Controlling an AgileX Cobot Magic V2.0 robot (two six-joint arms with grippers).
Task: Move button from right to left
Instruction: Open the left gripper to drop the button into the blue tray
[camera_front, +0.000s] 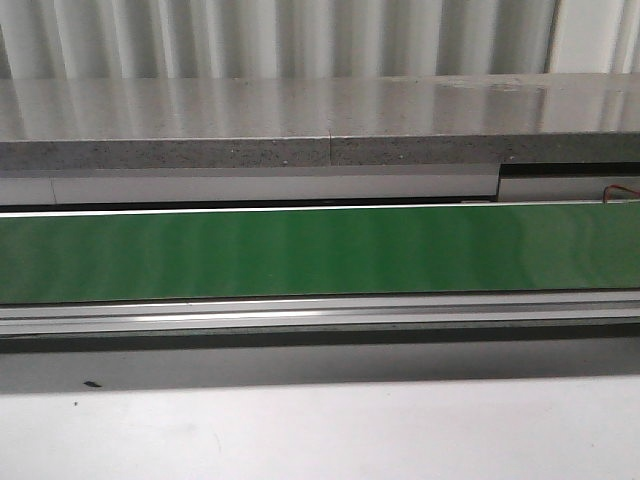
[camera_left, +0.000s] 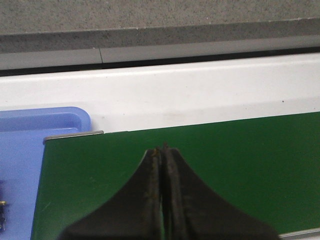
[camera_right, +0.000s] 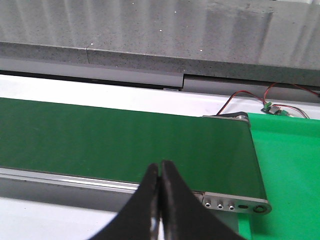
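The button is partly in view in the blue tray, at the left edge of the left wrist view. The green belt runs across the front view and carries nothing there. My left gripper is shut and empty, above the belt near its left end. My right gripper is shut and empty, above the belt's near edge close to its right end. Neither gripper shows in the front view.
A blue tray lies past the belt's left end. A bright green sheet lies past its right end, with red and black wires and a small board behind. A grey stone ledge runs behind the belt. A metal rail borders its front.
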